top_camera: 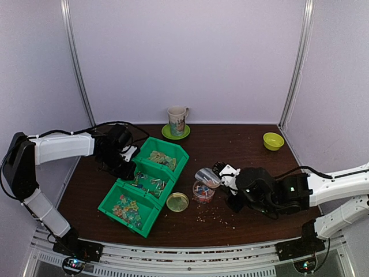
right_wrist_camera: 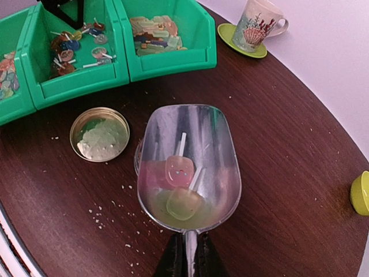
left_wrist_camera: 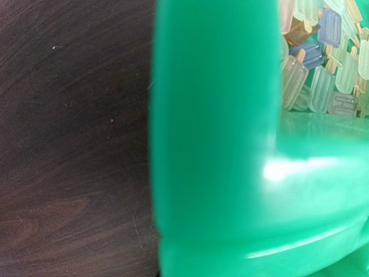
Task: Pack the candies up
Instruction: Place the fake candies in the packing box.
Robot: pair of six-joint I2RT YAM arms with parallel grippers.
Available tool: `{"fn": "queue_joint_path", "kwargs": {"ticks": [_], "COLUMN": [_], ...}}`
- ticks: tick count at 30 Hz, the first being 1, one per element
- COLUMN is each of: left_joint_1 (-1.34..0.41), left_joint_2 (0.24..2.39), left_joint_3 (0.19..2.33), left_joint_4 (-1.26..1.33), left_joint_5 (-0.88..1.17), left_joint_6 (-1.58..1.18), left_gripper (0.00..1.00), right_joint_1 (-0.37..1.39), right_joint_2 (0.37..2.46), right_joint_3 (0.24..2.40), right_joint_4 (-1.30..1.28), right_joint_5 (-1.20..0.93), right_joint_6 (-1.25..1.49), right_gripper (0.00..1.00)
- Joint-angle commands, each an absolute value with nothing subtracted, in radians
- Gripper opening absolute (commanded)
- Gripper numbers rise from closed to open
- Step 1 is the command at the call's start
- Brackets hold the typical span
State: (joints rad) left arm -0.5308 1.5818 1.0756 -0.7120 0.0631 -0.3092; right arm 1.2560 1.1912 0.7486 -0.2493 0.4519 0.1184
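Over the small jar [top_camera: 203, 193] at mid-table: clear scoop [right_wrist_camera: 190, 133], handle clamped in the closed right gripper [right_wrist_camera: 185, 258], two candies [right_wrist_camera: 179, 170] inside, likely poised for tipping. Its lid [right_wrist_camera: 100, 134] lies just beside, with bare table to the right. Left gripper [top_camera: 118, 152], closed, sits against the outer wall of the green bins [right_wrist_camera: 173, 60], probably steadying them.

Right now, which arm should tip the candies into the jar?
Right. The right gripper is shut on the scoop, which holds two candies above the jar. The left gripper sits beyond the bins, on the side away from the jar.
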Motion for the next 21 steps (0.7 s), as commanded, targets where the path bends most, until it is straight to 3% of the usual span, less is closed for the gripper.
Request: {"fn": "queue_joint_path", "kwargs": {"ticks": [1,21], "left_joint_1": [-0.524,-0.523], "left_joint_2": [1.552,1.550], "left_joint_3": [1.133,1.134], "left_joint_4": [-0.652,-0.651], "left_joint_5": [0.095,0.094], "left_joint_6": [-0.331,-0.330], "left_gripper": [0.00,0.00], "right_joint_1": [1.252,1.251], "right_joint_2": [1.187,1.377], "right_joint_3": [0.836,1.054], "right_joint_4": [-0.482,-0.771], "right_joint_5": [0.480,0.425], "right_joint_6": [0.198,0.164], "right_gripper": [0.00,0.00]}}
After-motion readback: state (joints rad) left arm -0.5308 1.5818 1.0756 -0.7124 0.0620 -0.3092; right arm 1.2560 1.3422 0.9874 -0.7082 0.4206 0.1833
